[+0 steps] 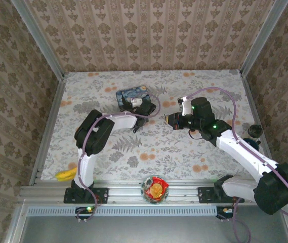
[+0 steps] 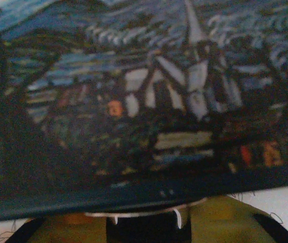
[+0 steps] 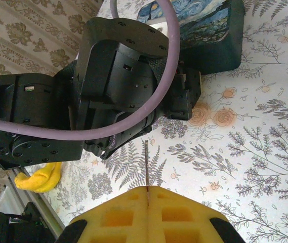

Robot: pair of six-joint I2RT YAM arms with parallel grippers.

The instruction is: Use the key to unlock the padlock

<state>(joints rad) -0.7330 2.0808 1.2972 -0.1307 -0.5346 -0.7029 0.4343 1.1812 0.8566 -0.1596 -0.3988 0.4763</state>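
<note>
Right claw [image 3: 148,191]: was closed on key [image 3: 147,163], held above tabletop [image 3: 265,152].
Left claw [image 1: 139,105]: sat against box [image 1: 127,95]; open or closed could not be told.

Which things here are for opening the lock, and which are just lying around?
For the job:
- key, pinched in the right gripper
- blue painted box, with the left gripper against it, whether open or closed can't be told

Just lying about:
- yellow banana
- round red-and-yellow thing at the near edge
</note>
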